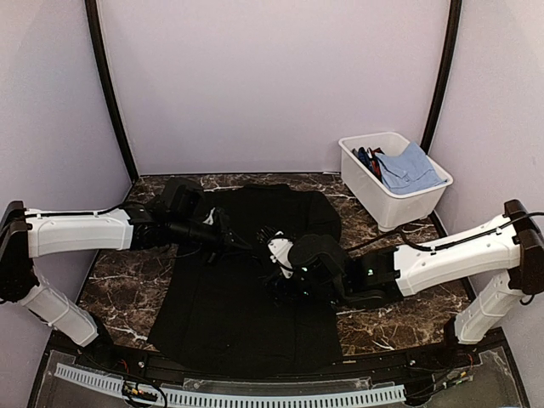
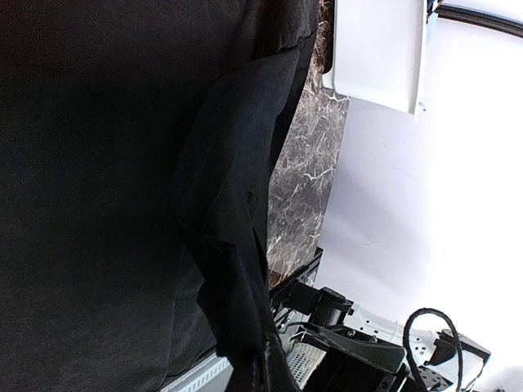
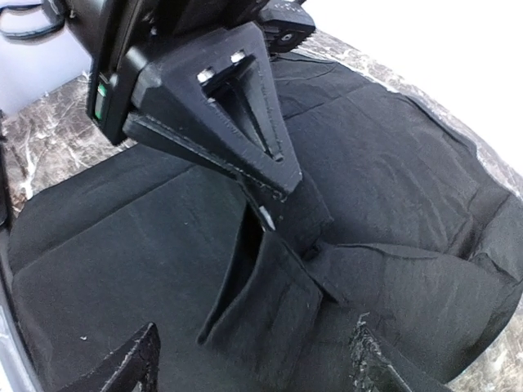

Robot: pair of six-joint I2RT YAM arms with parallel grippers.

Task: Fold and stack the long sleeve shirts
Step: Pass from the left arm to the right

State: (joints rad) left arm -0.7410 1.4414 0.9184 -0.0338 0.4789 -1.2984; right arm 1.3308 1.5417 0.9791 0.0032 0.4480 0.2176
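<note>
- Top view: pale purple walls, dark stone table (image 1: 110,280). 1 black shirt (image 1: 246,323) lies spread out in the middle of it.
- Far right corner: 1 white bin (image 1: 399,204) w/ 1 blue cloth (image 1: 410,167) inside, plus dark bits I can't count. No stack of folded shirts yet.
- 2 arms, 2 grippers. The left gripper (image 1: 240,241) comes in from the left and the right gripper (image 1: 272,259) from the right. They meet over the shirt, v. close together.
- Left wrist view: the shirt (image 2: 90,180) fills most of it. A thin ridge of cloth runs down to the bottom edge. The table (image 2: 302,163) and bin (image 2: 376,49) show at the side.
- Right wrist view: the left gripper (image 3: 268,208) is pinched tight on a small flap of the shirt (image 3: 392,163), lifted a bit. The right gripper (image 3: 253,367) has its fingers wide apart, holding nothing, just in front of that flap.
- What could go wrong: the pinch is tiny, so the cloth may slip out when pulled. The right fingers may grab 2 layers, not 1, & the fold goes crooked. The grippers are so close they may bump.
</note>
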